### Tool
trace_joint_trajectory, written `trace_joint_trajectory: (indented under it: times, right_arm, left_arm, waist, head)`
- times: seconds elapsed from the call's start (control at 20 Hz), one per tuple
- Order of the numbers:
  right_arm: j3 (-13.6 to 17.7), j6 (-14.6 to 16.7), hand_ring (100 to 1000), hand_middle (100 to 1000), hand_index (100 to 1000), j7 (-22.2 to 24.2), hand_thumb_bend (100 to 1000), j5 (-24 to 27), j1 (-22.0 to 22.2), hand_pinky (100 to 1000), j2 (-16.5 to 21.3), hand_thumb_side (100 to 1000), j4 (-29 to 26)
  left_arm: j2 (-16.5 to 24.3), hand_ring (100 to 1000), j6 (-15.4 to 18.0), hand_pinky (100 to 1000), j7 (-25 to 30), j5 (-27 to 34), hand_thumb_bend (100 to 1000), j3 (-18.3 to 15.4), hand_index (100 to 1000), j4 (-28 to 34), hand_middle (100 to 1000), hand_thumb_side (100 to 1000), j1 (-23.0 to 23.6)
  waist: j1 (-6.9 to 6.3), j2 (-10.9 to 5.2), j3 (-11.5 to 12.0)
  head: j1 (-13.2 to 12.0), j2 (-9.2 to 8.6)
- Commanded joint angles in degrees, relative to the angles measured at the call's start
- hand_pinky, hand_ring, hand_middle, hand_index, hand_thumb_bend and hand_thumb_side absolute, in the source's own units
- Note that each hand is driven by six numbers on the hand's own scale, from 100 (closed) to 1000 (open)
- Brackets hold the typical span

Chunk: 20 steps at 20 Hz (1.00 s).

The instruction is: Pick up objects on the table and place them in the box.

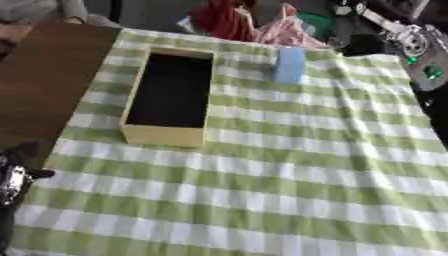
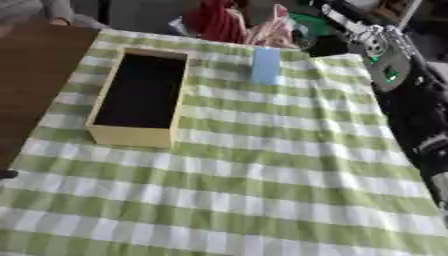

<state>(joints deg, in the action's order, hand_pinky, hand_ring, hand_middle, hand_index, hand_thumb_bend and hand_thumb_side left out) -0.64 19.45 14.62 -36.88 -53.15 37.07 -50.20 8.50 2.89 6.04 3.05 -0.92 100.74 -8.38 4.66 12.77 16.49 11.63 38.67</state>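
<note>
Nearest the camera, at about eight o'clock in the left eye view, part of the left hand shows at the picture's edge, a black and silver shape beside the table; whether its fingers are straight or curled cannot be told, and nothing is seen in it. The green-and-white checked cloth covers the table from the near edge to the far one, bare across its near half. Further out, toward ten o'clock, stands the box, a long pale wooden tray with a dark inside, its short near wall facing the camera; nothing can be made out inside. Beyond it, near one o'clock and well apart from the box, a light blue block stands on the cloth close to the far edge. At about two o'clock the right arm reaches along the table's far right side; its hand cannot be made out. Red and pink cloth lies piled behind the table.
</note>
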Motion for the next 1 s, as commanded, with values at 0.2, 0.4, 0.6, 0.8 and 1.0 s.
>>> trace_joint_trajectory:
  times: [0.2,0.4,0.6,0.8,1.0]
  right_arm:
    - [2.2,-1.3,1000,932,1000,-2.9,100,-4.1,-1.6,883,1.2,454,4.8]
    - [2.8,-2.3,1000,930,1000,-4.6,100,-5.1,-2.1,879,1.2,460,7.6]
    - [3.1,-2.9,1000,921,1000,-5.5,100,-5.7,-2.5,870,0.9,482,9.9]
    - [3.0,-3.0,1000,923,1000,-5.7,100,-6.5,-2.9,872,0.2,498,11.4]
    - [2.8,-2.6,1000,925,1000,-5.2,100,-7.4,-3.2,874,-0.6,518,12.3]
  left_arm:
    - [0.7,873,0.1,646,1.7,0.7,100,1.1,690,1.4,751,581,-1.6]
    - [0.5,873,0.1,646,2.4,0.9,100,1.5,690,1.4,752,584,-2.0]
    - [0.4,873,0.2,647,2.8,0.9,100,1.6,690,1.5,752,581,-2.0]
    - [0.2,874,0.4,647,3.0,0.8,100,1.7,690,1.5,752,579,-2.0]
    - [0.1,874,0.5,647,3.1,0.7,100,1.8,690,1.4,752,579,-2.0]
  waist:
    - [0.06,-0.4,2.0]
    - [0.13,-0.06,3.2]
    - [-0.05,0.3,3.8]
    - [-0.29,0.63,4.2]
    - [-0.5,0.81,4.4]
  head:
    - [1.8,-1.7]
    - [2.7,-2.08]
    - [3.4,-2.29]
    - [4.0,-2.52]
    - [4.4,-2.59]
